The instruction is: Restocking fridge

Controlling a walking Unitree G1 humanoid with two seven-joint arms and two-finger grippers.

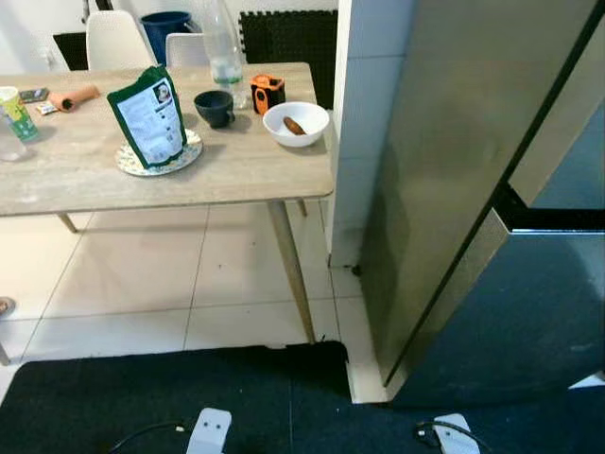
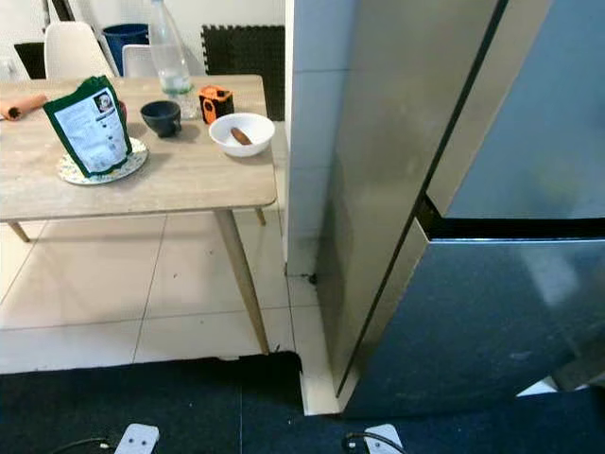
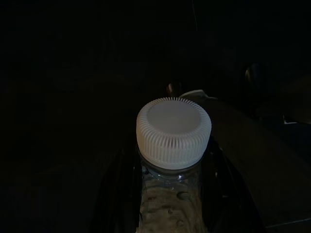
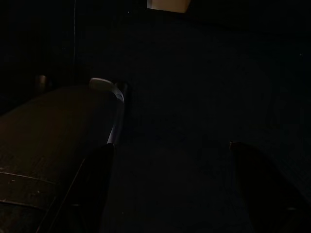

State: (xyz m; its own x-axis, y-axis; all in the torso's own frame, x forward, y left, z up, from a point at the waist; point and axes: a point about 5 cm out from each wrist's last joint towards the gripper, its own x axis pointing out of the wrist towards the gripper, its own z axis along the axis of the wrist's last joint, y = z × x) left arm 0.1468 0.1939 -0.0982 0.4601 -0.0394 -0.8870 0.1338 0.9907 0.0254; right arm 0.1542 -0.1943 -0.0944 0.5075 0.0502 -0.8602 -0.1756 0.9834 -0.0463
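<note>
Between the left end effector (image 3: 171, 194) fingers sits a clear plastic bottle with ribbed white cap (image 3: 173, 132), pinched at the neck. Right end effector (image 4: 170, 184) hangs spread, empty. Grey steel fridge (image 1: 492, 218) doors look closed, so use the free right arm to open one, keeping the bottle upright.

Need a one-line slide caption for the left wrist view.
Left gripper shut on a clear bottle with ribbed white cap, surroundings dark.

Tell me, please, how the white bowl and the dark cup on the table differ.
The white bowl is wide and shallow, while the dark cup is narrower and taller in proportion. The bowl is white; the cup is dark blue-grey. A brown item lies in the bowl, whereas the cup's inside cannot be made out. The bowl stands nearer the table edge beside the fridge; the cup stands further in, next to the green pouch. Both stand upright on the wooden tabletop.
</note>
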